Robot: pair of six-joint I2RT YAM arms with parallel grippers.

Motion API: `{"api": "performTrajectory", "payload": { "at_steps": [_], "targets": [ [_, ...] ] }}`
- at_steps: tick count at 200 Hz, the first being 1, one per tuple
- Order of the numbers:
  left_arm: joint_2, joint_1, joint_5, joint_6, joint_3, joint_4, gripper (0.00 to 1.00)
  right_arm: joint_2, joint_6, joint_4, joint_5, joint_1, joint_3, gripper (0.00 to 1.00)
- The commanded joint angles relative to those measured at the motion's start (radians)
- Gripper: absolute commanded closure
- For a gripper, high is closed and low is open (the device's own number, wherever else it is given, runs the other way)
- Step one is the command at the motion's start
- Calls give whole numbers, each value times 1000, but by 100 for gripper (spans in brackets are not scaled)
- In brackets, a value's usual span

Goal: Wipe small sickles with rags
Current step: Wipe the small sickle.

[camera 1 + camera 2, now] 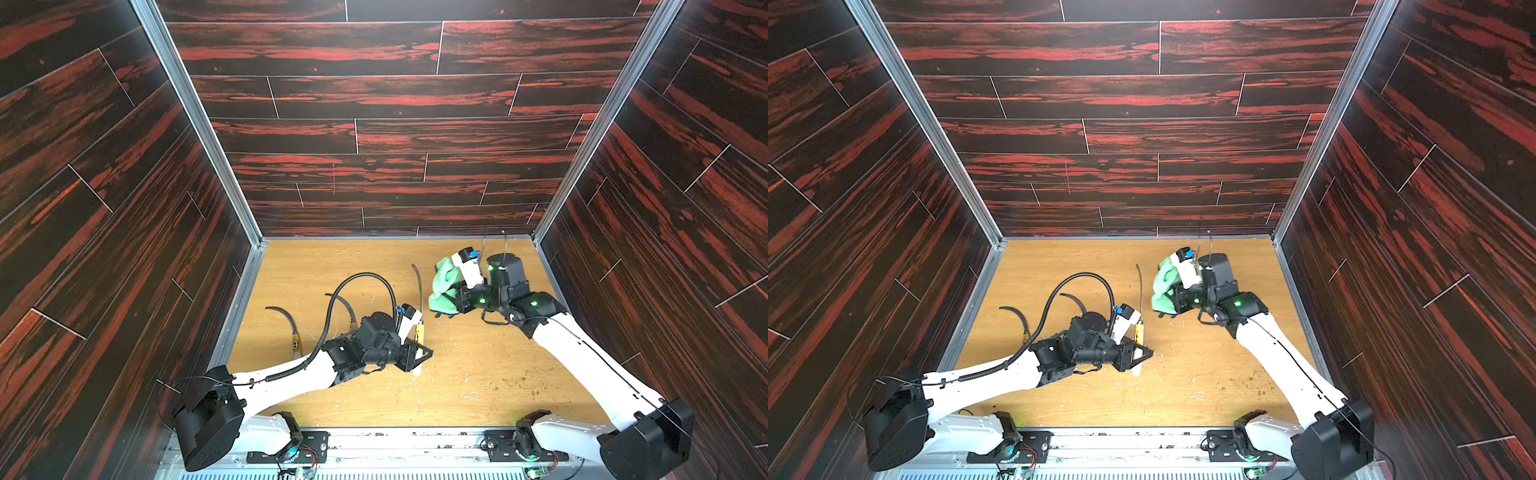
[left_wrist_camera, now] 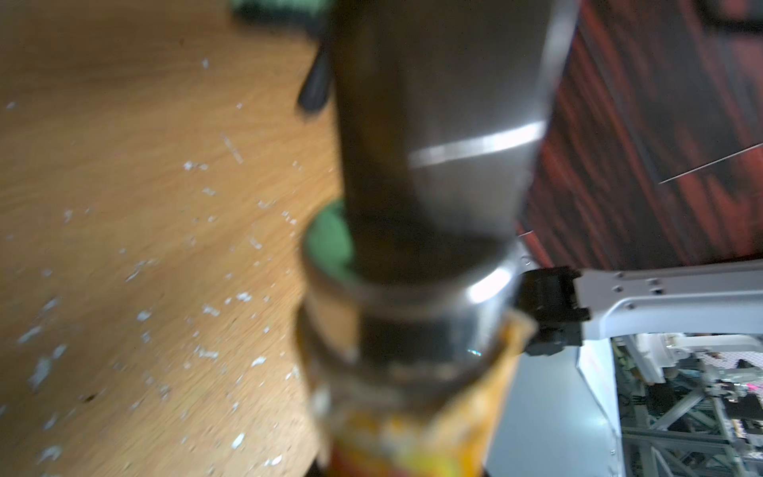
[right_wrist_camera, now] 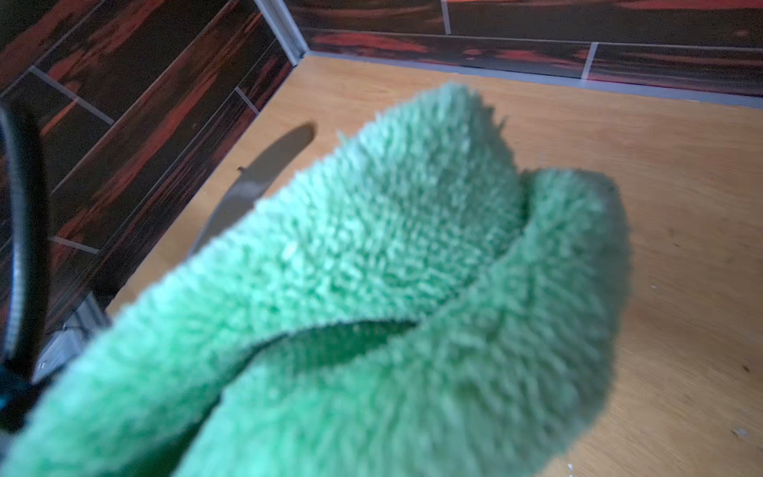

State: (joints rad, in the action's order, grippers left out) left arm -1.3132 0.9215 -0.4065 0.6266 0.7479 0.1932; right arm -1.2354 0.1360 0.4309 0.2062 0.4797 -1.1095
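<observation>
My left gripper (image 1: 418,354) (image 1: 1138,353) is shut on the pale handle of a small sickle (image 1: 419,291) (image 1: 1140,291), whose thin dark blade points toward the back wall. In the left wrist view that sickle (image 2: 437,157) is a blurred dark blade above a yellow label band. My right gripper (image 1: 455,297) (image 1: 1177,297) is shut on the light green fluffy rag (image 1: 442,286) (image 1: 1165,286) (image 3: 392,289), held just right of the blade with a narrow gap in both top views. Two more small sickles (image 1: 289,324) (image 1: 345,305) lie on the table at the left, the second partly behind my left arm.
The wooden table (image 1: 478,374) is walled in by dark red-streaked panels on three sides. White flakes and small yellowish crumbs (image 1: 528,382) are scattered across its front right. A black ribbed cable (image 1: 365,280) loops above my left wrist.
</observation>
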Motion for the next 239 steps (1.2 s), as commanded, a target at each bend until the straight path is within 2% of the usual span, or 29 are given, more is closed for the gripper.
{"api": "performTrajectory", "payload": {
  "at_steps": [1, 69, 181, 239],
  "targets": [
    [-9, -10, -43, 58, 10, 163, 100, -9, -26, 14, -18, 24, 6, 100],
    [-34, -21, -52, 83, 14, 223, 100, -35, -50, -20, -40, 87, -25, 100],
    [-36, -66, -55, 98, 7, 251, 100, 69, -52, 62, -139, 169, -24, 100],
    [-71, -70, -108, 120, 14, 266, 100, 58, -59, 25, -117, 184, -49, 100]
  ]
}}
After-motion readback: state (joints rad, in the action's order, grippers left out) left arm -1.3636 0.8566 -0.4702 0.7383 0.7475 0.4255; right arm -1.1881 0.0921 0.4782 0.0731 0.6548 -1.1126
